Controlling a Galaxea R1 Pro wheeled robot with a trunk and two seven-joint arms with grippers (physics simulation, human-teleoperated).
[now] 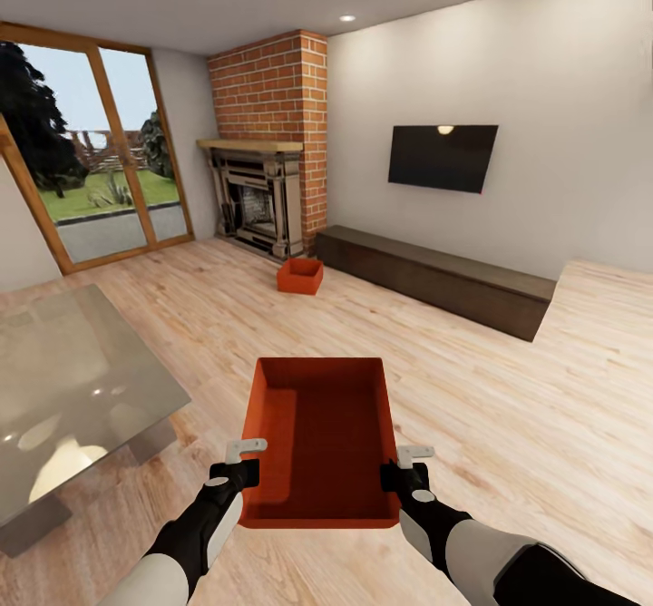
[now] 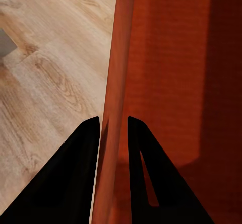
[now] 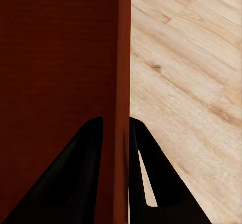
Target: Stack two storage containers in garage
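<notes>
I hold an orange-red storage container [image 1: 322, 443] in front of me above the wood-plank floor of the living room. My left gripper [image 1: 245, 461] is shut on its left wall [image 2: 113, 113], one finger on each side. On the opposite wall [image 3: 121, 83] my right gripper [image 1: 404, 465] is shut the same way. A second orange-red storage container [image 1: 300, 276] sits on the floor beside the brick fireplace [image 1: 268, 198].
A glass-topped table [image 1: 63, 388] stands close on my left. A long low dark bench [image 1: 435, 279] runs along the right wall under a black wall screen [image 1: 443, 158]. Glass doors [image 1: 100, 152] are at the far left. Open wood floor [image 1: 508, 406] lies ahead and right.
</notes>
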